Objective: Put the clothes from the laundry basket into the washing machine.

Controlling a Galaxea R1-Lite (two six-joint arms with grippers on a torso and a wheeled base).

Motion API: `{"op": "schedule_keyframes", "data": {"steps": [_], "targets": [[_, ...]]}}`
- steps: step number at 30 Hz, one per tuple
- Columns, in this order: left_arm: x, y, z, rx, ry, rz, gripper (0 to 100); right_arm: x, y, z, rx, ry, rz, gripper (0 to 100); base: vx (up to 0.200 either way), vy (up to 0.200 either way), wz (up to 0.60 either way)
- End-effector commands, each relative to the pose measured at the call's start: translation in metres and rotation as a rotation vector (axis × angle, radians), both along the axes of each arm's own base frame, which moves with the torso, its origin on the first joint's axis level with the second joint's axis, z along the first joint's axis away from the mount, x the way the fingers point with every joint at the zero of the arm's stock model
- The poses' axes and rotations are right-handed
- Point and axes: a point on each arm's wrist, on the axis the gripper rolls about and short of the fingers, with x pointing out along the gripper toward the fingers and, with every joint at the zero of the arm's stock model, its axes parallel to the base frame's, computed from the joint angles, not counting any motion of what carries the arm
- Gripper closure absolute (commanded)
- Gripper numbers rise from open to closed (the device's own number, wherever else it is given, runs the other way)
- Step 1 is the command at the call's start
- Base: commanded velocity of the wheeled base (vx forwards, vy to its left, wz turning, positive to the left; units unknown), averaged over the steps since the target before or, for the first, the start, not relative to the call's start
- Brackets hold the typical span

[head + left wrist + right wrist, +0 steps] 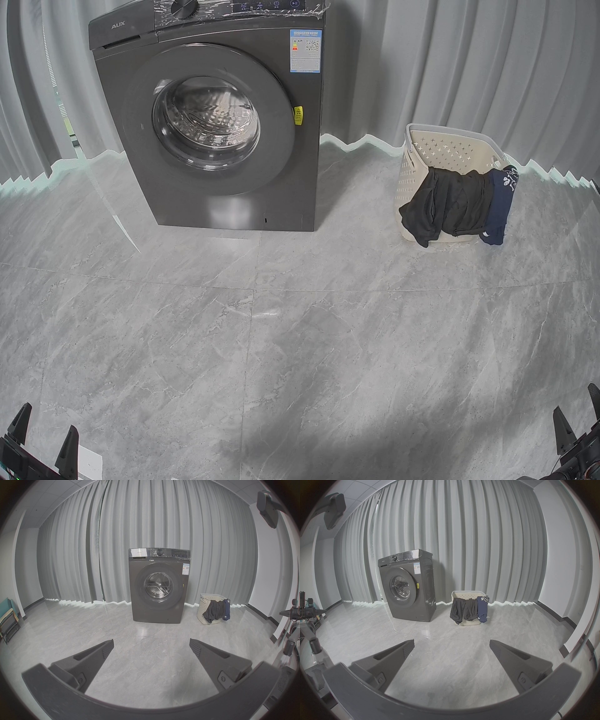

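Both empty and released, left end effector (151, 641) and right end effector (451, 641) should first near the clothes (453, 203) draped over the laundry basket (450, 132).

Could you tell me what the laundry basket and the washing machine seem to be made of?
The laundry basket looks like cream moulded plastic, matte, judging by its perforated walls. The washing machine seems painted metal, dark grey, with a soft sheen.

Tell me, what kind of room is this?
Probably a laundry room, or a mock-up of one: a washing machine on a tiled floor, a laundry basket with clothes beside it, grey curtains behind.
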Motion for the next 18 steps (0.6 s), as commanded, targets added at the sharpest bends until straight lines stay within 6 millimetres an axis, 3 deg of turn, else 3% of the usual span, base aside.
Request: {"op": "schedule_keyframes", "data": {"steps": [1,4,6,12,18], "targets": [[0.0000,0.0000,-0.0053,0.000,0.001,0.000,0,0.0001,0.0000,-0.0053,-0.001,0.001,0.004,0,0.200,0.000,0.00],[-0.0001,0.0000,-0.0053,0.000,0.000,0.000,0,0.0000,0.0000,-0.0048,-0.001,0.000,0.004,0,0.200,0.000,0.00],[0.0000,0.0000,-0.0053,0.000,0.001,0.000,0,0.0000,0.0000,-0.0048,-0.001,0.000,0.004,0,0.000,0.000,0.00],[-0.0001,0.0000,-0.0053,0.001,0.000,0.000,0,0.0000,0.0001,-0.0048,-0.001,0.000,0.005,0,0.000,0.000,-0.60],[-0.0001,0.0000,-0.0055,0.004,0.001,0.000,0,0.0000,0.0001,-0.0048,-0.001,0.000,0.005,0,0.000,0.000,0.00]]}}
